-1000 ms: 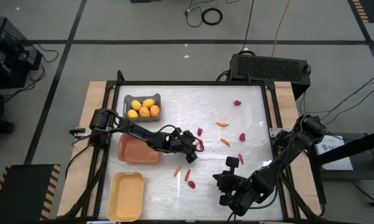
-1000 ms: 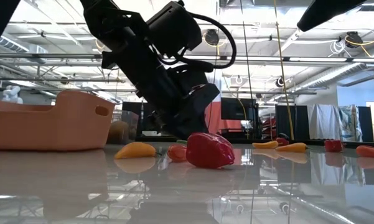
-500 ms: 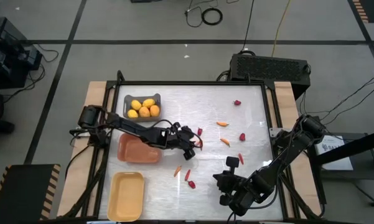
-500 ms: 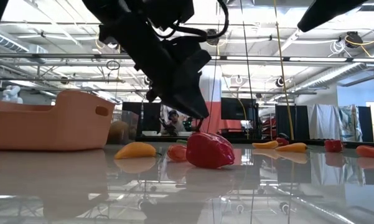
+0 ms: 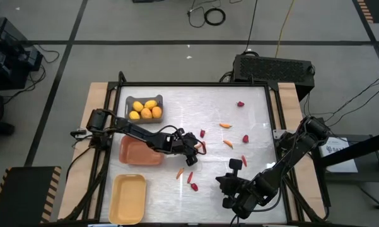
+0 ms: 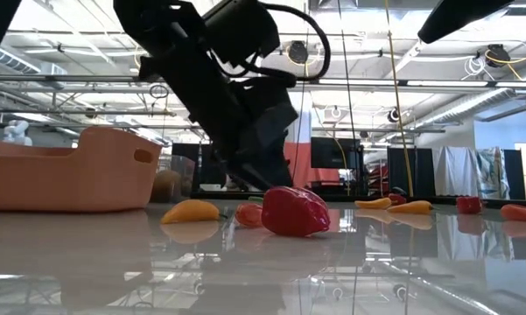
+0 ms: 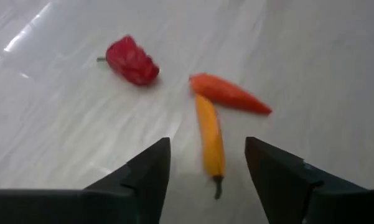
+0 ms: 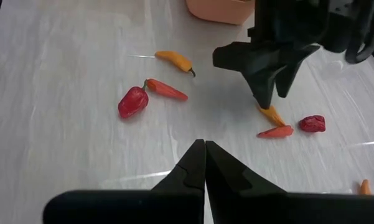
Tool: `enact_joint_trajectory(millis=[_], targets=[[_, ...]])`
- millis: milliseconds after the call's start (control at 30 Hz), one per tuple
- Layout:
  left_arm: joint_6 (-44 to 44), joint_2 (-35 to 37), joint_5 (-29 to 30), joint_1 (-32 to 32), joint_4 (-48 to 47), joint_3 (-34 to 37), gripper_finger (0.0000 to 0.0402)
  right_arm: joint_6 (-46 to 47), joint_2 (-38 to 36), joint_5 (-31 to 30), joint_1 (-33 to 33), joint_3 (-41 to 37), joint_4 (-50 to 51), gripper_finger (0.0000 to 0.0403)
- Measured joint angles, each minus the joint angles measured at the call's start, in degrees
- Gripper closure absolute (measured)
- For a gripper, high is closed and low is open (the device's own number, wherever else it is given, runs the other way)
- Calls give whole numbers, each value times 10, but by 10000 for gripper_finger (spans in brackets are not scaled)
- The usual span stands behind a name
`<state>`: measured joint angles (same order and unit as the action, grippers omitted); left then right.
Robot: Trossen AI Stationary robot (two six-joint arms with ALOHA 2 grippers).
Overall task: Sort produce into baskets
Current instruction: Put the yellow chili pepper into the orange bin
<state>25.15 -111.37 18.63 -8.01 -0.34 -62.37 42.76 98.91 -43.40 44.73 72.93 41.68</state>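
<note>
Glossy tabletop (image 5: 252, 126), waxy tapered peppers.
My left hand (image 5: 190, 153) gapes wide over the yellow pepper (image 7: 210, 140), slightly higher than a second ago; right hand (image 8: 200, 163) pinched closed at 5 o'clock.

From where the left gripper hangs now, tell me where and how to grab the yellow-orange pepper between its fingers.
Grip the yellow-orange pepper across its thicker middle, not the thin stem end. Come straight down with the open left gripper: the pepper lies flat, lengthwise between the fingers. The red-orange pepper sits close against its far tip, so stay nearer the middle.
</note>
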Motion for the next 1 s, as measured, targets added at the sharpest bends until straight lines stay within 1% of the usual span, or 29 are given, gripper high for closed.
enact_joint_trajectory(millis=[133,233,333,400,567,700,1000], targets=[[0,0,-10,-1,-3,0,165,-1,0,0,0,0,1,403],[0,-7,-25,-2,1,-1,164,0,0,0,0,0,1,403],[0,-16,-25,-3,-11,0,164,0,0,0,0,0,1,403],[0,-23,-23,-4,-1,-1,164,0,0,0,0,0,1,403],[0,-23,-20,-3,-7,-1,168,0,0,0,0,0,1,403],[0,-23,-18,-3,-9,-1,202,0,0,0,0,0,2,403],[0,-23,-9,-3,-10,-1,324,0,0,0,0,0,3,403]])
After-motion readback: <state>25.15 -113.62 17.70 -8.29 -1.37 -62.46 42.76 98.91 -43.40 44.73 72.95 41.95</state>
